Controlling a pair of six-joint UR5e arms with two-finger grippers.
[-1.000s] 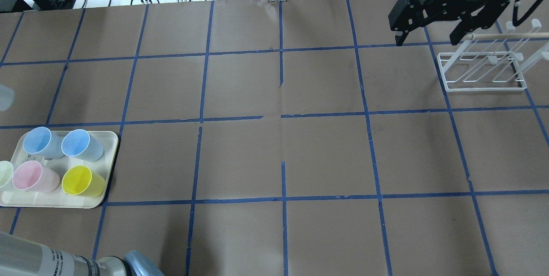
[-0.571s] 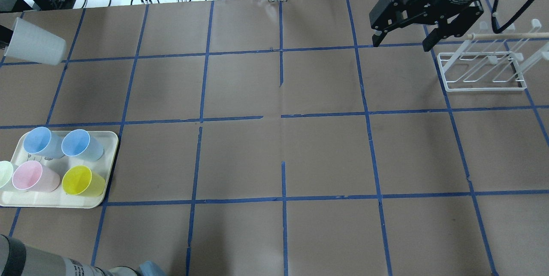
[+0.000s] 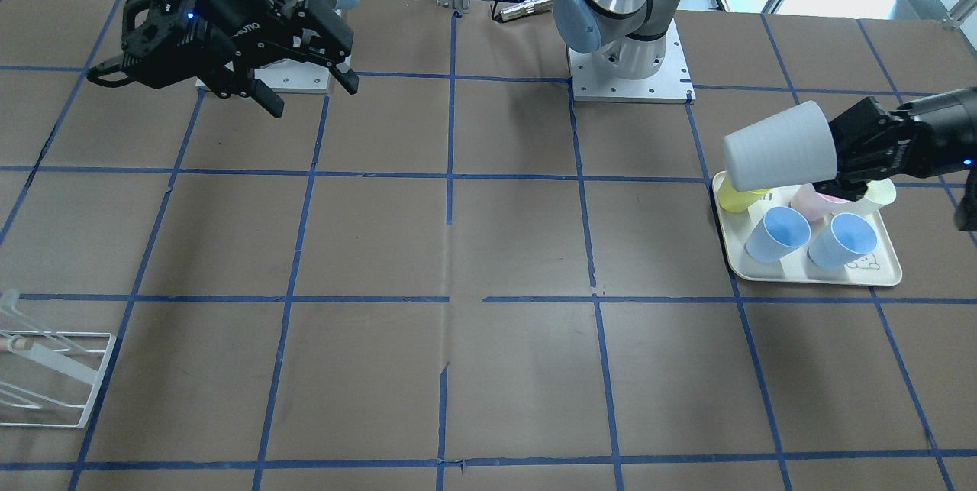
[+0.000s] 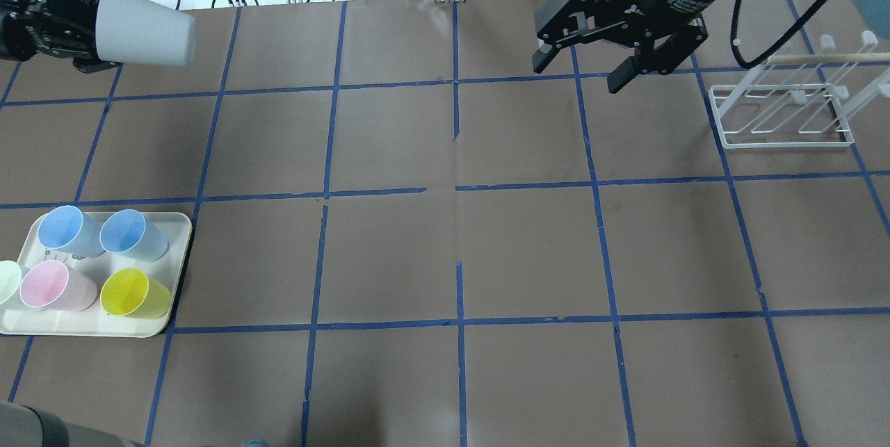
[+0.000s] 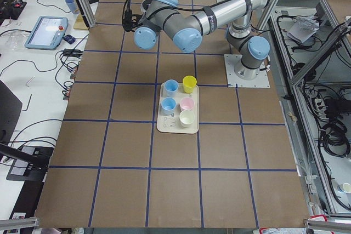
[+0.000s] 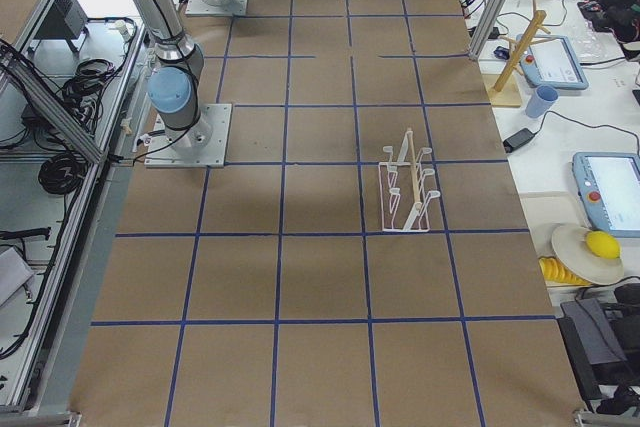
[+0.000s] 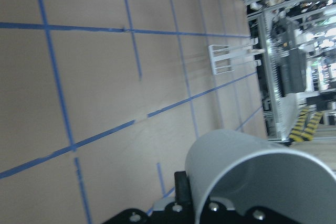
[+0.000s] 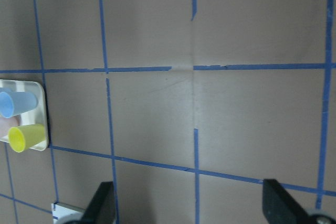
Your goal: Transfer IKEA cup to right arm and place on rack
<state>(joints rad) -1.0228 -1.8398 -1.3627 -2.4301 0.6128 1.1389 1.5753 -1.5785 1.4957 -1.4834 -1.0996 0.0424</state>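
Note:
My left gripper [image 4: 89, 40] is shut on the IKEA cup [image 4: 144, 37], a pale-grey tumbler. It holds the cup on its side, high above the table's far-left part, with the base pointing toward the middle. In the front view the cup [image 3: 778, 151] hangs above the tray in the left gripper [image 3: 843, 159]. The left wrist view shows the cup [image 7: 247, 166] between the jaws. My right gripper [image 4: 577, 75] is open and empty, up in the air left of the white wire rack [image 4: 782, 135]. It also shows in the front view [image 3: 311, 98].
A cream tray [image 4: 177, 252] at the front left holds two light-blue cups [image 4: 132, 235], a pink one [image 4: 55, 287], a yellow one [image 4: 133, 294] and a pale one at the view's edge. Cables and stands lie beyond the table's far edge.
My left gripper has carried the grey cup to the right, further into the overhead view. My right gripper has moved left, away from the rack, and is still open.

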